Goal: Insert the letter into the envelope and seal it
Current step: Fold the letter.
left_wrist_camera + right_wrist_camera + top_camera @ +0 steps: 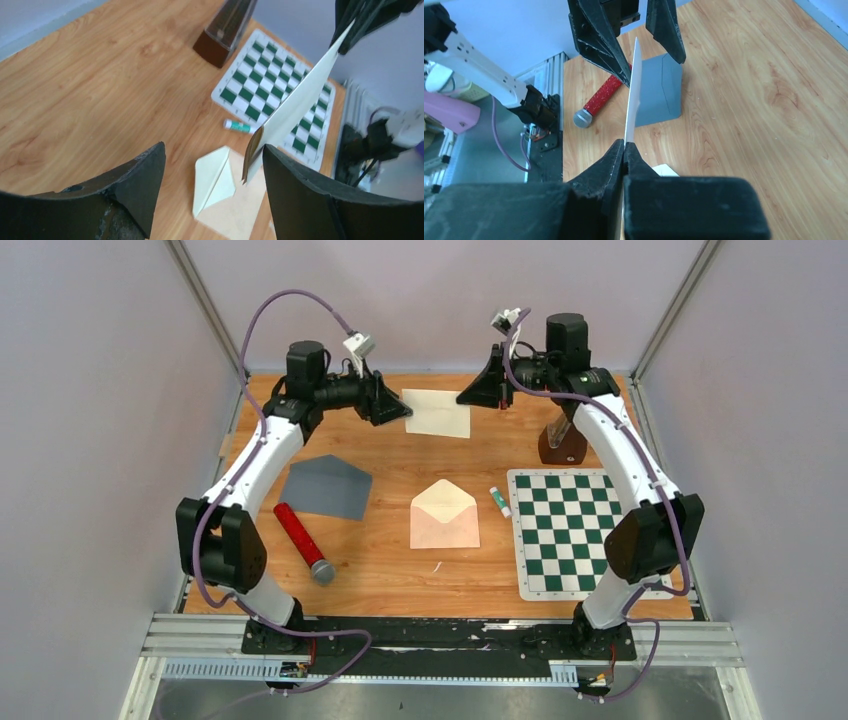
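Observation:
The letter (438, 412), a folded cream sheet, hangs in the air over the back of the table. My right gripper (472, 393) is shut on its right edge; the right wrist view shows the sheet (633, 90) edge-on, running out of the closed tips of that gripper (624, 144). My left gripper (401, 410) is open at the letter's left end. There the folded edge (295, 107) lies close to one finger (295, 190), and the other finger stands well apart. The peach envelope (445, 515) lies flat at mid-table, its cream flap (216, 177) open.
A grey envelope (325, 485) and a red cylinder with a grey end (303, 540) lie at the left. A glue stick (499, 501) sits beside a green-and-white chequered mat (570, 530). A brown stand (563, 442) rises behind the mat. Walls close in on three sides.

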Tool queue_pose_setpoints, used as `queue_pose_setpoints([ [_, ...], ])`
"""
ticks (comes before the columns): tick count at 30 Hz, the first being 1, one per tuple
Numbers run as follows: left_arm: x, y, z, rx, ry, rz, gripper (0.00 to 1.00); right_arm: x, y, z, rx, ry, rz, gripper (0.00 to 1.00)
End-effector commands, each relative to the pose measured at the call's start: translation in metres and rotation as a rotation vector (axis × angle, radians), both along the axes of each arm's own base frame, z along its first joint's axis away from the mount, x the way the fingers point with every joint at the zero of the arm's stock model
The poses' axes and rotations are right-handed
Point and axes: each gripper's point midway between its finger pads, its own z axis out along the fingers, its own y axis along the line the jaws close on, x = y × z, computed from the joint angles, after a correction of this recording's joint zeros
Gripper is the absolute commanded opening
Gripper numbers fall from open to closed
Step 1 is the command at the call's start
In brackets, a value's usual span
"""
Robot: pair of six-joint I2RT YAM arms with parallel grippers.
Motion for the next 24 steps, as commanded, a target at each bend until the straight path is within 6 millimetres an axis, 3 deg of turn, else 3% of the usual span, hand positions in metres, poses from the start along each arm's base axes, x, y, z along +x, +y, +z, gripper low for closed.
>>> queue_pose_setpoints([
  [1, 0.013, -0.002, 0.061, -0.349, 0.063, 0.055, 0.83, 0.012, 0.001, 0.048, 0.164, 0.053, -0.102, 0.00],
  [4, 0.023, -0.006, 0.075, -0.425, 0.069, 0.042, 0.87, 0.031, -0.002, 0.072, 0.273, 0.021, -0.233, 0.00],
  [5, 0.026, -0.007, 0.085, -0.439, 0.047, 0.034, 0.97, 0.037, -0.003, 0.078, 0.308, 0.026, -0.265, 0.00],
  [7, 0.035, -0.011, 0.086, -0.476, 0.107, 0.028, 0.99, 0.047, -0.003, 0.087, 0.375, 0.059, -0.306, 0.00],
  [11, 0.050, -0.015, 0.089, -0.533, 0.194, 0.026, 1.00, 0.061, 0.003, 0.101, 0.442, 0.090, -0.351, 0.00],
  [17, 0.057, -0.021, 0.100, -0.572, 0.228, -0.013, 0.99, 0.079, 0.006, 0.110, 0.480, 0.097, -0.397, 0.00],
  [21, 0.059, -0.020, 0.111, -0.594, 0.221, -0.009, 0.86, 0.087, 0.007, 0.104, 0.475, 0.113, -0.417, 0.00],
  [24, 0.057, -0.020, 0.114, -0.602, 0.217, -0.010, 0.63, 0.090, 0.008, 0.098, 0.472, 0.125, -0.430, 0.00],
])
